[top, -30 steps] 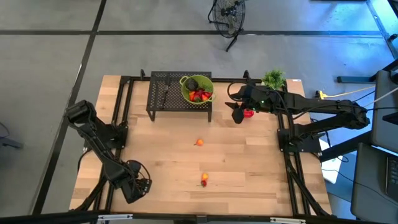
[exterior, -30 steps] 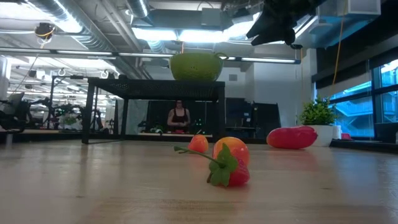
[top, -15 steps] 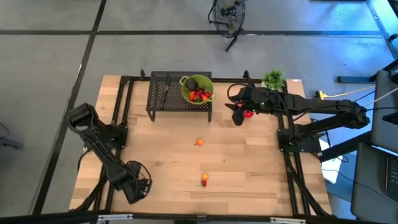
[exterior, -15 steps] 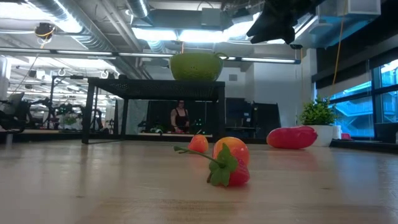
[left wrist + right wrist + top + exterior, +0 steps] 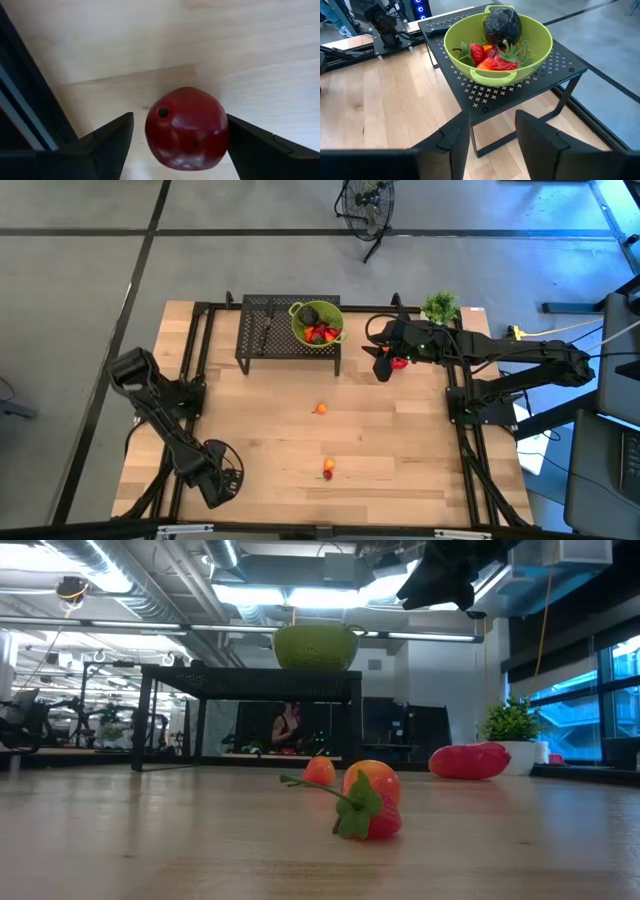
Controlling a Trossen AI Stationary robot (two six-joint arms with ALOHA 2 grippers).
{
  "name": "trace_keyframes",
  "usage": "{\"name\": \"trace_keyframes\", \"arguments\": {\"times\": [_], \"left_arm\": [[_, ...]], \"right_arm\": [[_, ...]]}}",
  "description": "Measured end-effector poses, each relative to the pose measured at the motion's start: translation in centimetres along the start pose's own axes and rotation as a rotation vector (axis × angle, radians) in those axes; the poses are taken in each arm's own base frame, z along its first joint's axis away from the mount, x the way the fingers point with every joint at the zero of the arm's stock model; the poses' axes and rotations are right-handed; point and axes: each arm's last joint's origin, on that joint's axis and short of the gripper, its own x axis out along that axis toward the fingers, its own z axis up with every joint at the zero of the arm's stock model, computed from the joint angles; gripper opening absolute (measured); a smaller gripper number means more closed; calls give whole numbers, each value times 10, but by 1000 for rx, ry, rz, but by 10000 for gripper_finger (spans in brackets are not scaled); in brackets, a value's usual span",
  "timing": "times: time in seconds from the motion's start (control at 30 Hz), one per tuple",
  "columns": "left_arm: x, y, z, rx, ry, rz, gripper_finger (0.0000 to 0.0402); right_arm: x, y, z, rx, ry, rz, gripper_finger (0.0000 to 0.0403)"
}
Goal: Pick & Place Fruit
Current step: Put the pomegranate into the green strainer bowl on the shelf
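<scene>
Dark red fruit — glossy, rounded, likely light, hard and slippery; take across its widest middle. Left gripper spread around it; right gripper apart, empty, facing bowl.

The table is evenly and brightly lit from ceiling lights that glare in the low view, where the near tabletop is blurred, while soft highlights are seen on the red fruit.

Grey floor with dark seams, ceiling strip lights, right-hand windows.
</scene>
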Motion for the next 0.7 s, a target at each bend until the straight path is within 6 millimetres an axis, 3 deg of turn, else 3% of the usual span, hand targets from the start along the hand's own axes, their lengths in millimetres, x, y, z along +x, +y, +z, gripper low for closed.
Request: {"name": "trace_keyframes", "arguments": {"times": [0.43,0.7], "left_arm": [[7,-1,0,49,-14,23,221],[7,-1,0,88,-13,23,214]], "right_arm": [[0,0,0,0,0,-1,182],[0,0,0,1,0,-1,187]]}}
